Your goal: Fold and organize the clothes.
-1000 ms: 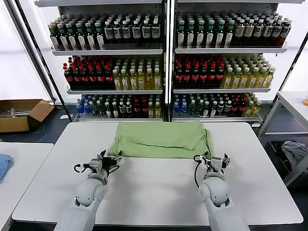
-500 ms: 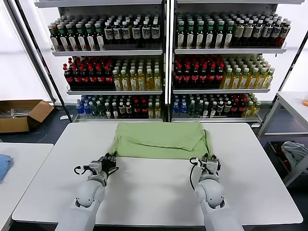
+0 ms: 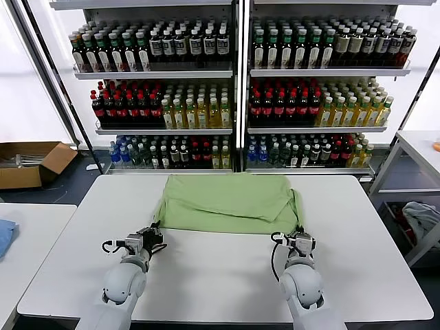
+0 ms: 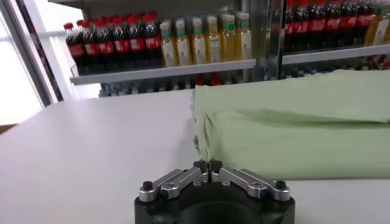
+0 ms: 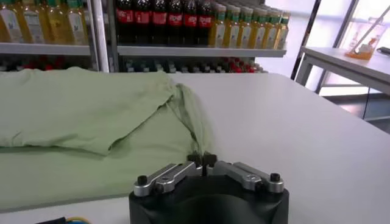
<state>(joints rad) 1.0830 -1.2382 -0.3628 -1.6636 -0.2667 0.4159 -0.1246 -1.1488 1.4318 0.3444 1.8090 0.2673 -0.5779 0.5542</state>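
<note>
left end effector [image 3: 152,238] sits low on the white surface [image 3: 220,275], fingertips pinched together on the near left corner of the light green shirt [image 3: 230,201]; in the left wrist view the tips meet on a small peak of fabric. right end effector [image 3: 300,238] is likewise closed, nipping the near right corner. shirt lies folded and spread across the far middle of the surface, in front of the bottle shelves [image 3: 237,89].
</note>
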